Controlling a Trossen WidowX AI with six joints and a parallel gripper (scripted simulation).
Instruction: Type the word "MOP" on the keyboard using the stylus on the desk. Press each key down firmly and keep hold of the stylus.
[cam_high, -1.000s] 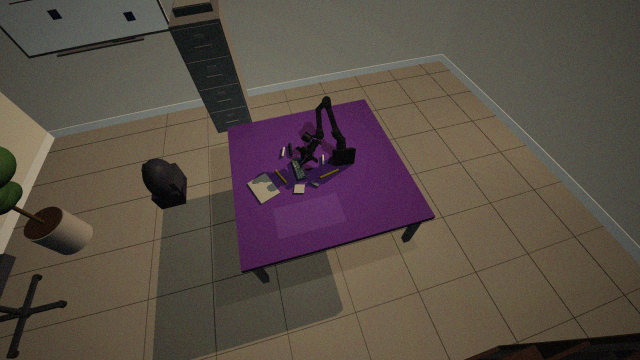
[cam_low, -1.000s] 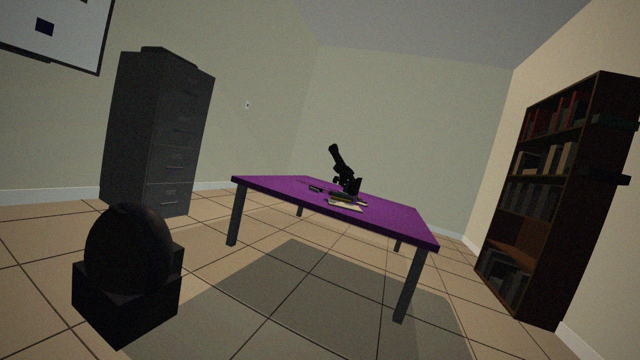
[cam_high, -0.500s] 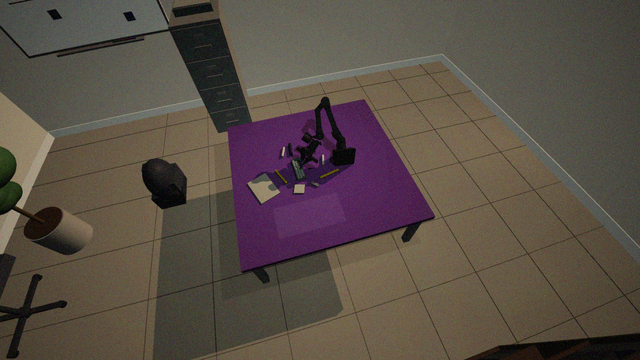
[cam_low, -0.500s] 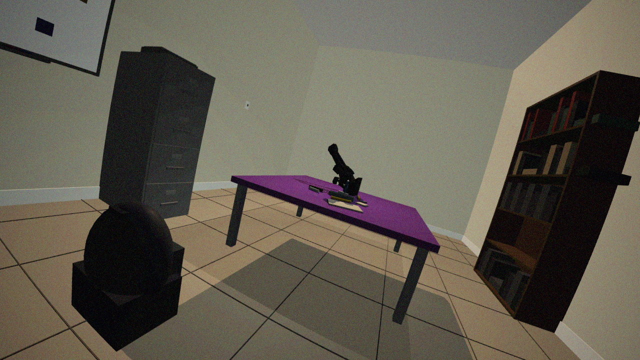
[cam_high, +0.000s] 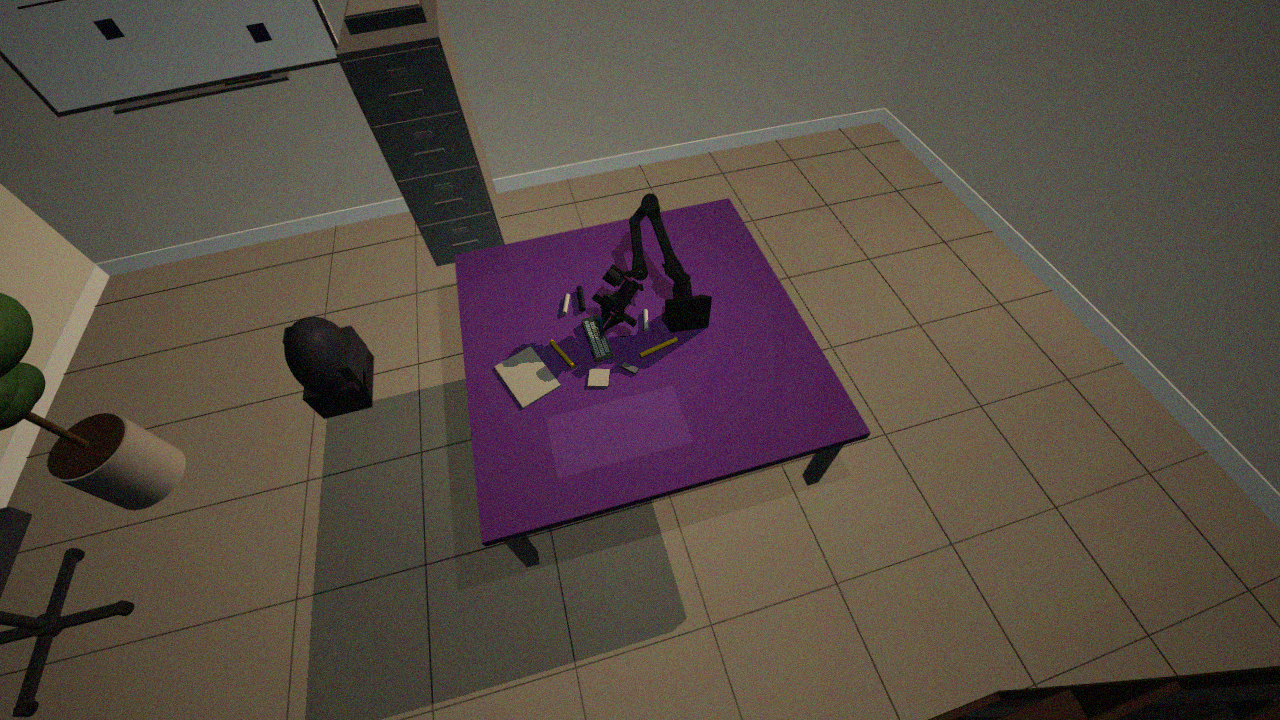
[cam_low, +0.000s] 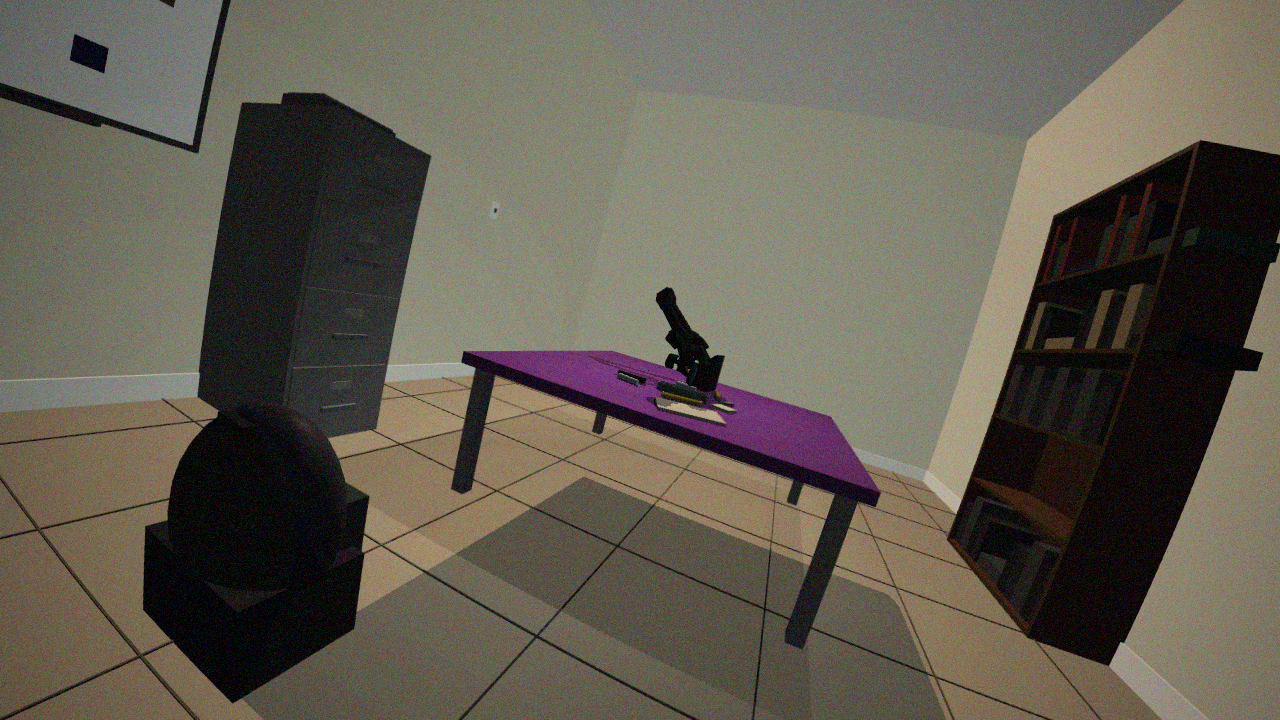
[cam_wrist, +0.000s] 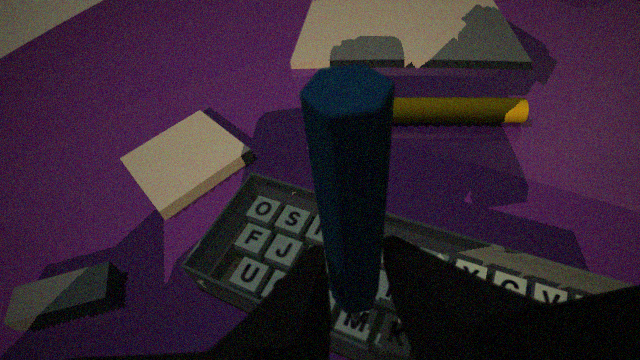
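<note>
1. The black fingers (cam_high: 614, 323) are standing narrowly apart, gripping the blue faceted stylus (cam_wrist: 352, 190).
2. The stylus is standing nearly upright above the grey keyboard (cam_high: 597, 340) (cam_low: 684, 390) (cam_wrist: 252, 238), its lower end showing beside the M key; I cannot tell whether it is touching.
3. A square cream block (cam_high: 597, 377) (cam_low: 725, 407) (cam_wrist: 185, 160) is lying near the keyboard.
4. Beyond, a yellow cylinder (cam_high: 562, 353) (cam_low: 682, 399) (cam_wrist: 460, 111) is lying on the purple tabletop (cam_high: 760, 385) (cam_low: 787, 438) (cam_wrist: 75, 125).

Lettered keycaps on the keyboard (cam_high: 597, 339) (cam_low: 682, 392) (cam_wrist: 220, 231)
In the wrist view, single dark letters stand on its pale keys: O and S in one row, F and J in the next, then U; M and K show lower down, and a partly covered C and Y appear farther right.
</note>
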